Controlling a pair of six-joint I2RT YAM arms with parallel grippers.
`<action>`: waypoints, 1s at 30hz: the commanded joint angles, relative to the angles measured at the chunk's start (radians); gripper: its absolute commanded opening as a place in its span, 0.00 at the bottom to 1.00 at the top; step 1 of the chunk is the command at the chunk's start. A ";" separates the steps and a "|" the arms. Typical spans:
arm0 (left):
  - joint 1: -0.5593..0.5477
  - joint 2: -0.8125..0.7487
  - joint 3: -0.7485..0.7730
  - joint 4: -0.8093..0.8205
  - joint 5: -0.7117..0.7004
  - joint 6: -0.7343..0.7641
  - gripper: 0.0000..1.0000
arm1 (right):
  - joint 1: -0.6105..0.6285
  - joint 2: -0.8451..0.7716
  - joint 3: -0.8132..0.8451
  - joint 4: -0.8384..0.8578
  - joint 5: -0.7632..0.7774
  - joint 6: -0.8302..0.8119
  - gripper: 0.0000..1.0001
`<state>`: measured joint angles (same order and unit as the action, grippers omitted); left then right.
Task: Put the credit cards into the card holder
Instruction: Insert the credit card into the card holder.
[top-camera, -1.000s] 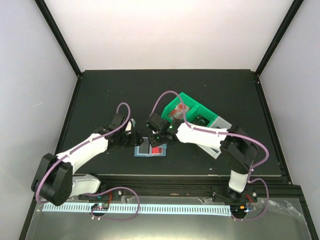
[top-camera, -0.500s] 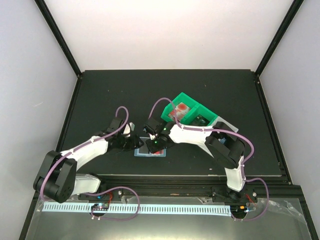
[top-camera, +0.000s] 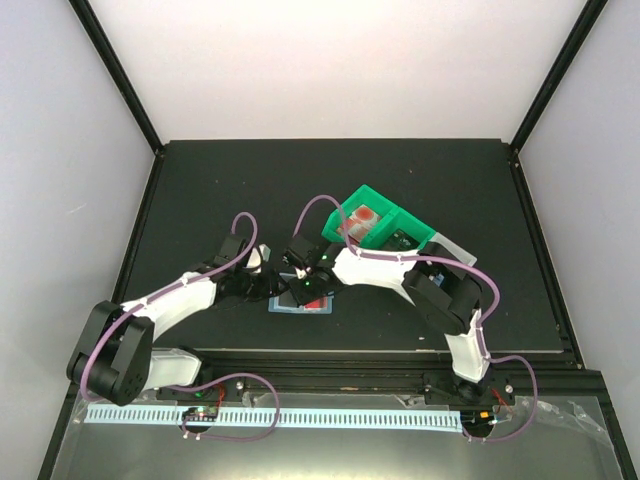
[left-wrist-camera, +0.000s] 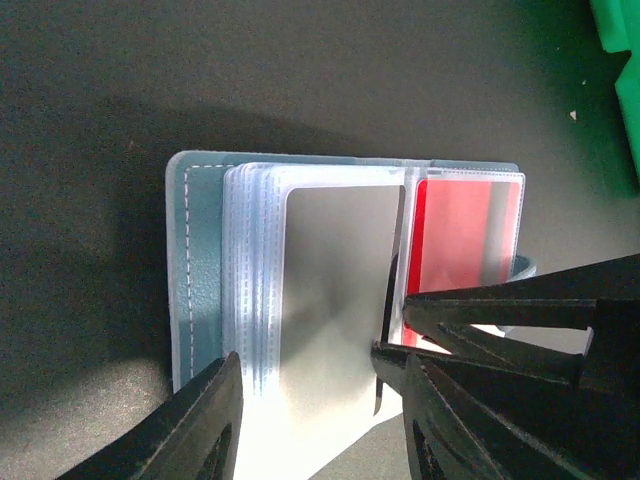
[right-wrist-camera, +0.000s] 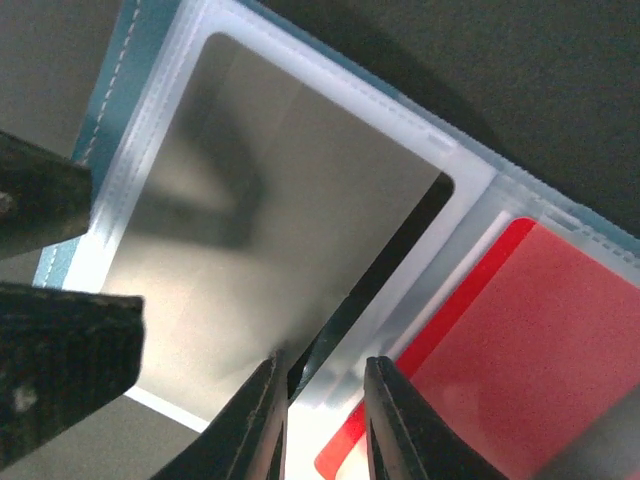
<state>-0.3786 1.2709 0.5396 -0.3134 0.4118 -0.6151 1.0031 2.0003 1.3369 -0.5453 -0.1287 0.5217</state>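
The card holder (left-wrist-camera: 195, 270) lies spread open on the dark counter (top-camera: 220, 190), toward its 6 o'clock edge. A dark card (left-wrist-camera: 335, 290) sits in the top clear pocket of the leaf at 9 o'clock in the left wrist view, and a red card (left-wrist-camera: 465, 235) in the leaf at 3 o'clock. The left pincer (left-wrist-camera: 312, 400) reaches in from 9 o'clock in the overhead view, jaws half apart astride the pocket stack; whether they squeeze it I cannot tell. The right pincer (right-wrist-camera: 322, 375) comes from 3 o'clock, jaws narrow around the dark card's exposed corner and the pocket rim; a firm grip cannot be told. A green bin (top-camera: 375, 222) stands at 2 o'clock of the holder
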 joint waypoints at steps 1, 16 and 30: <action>0.009 -0.033 0.015 -0.019 -0.030 0.003 0.45 | 0.000 0.053 0.012 -0.074 0.089 -0.003 0.24; 0.009 0.025 0.007 0.042 0.067 0.020 0.45 | 0.000 0.090 -0.002 -0.071 0.101 0.005 0.13; 0.009 0.016 0.002 0.053 0.089 0.015 0.41 | 0.000 0.102 -0.014 -0.060 0.098 0.009 0.06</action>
<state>-0.3744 1.2964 0.5396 -0.2871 0.4622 -0.6064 1.0039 2.0281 1.3621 -0.5507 -0.0631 0.5266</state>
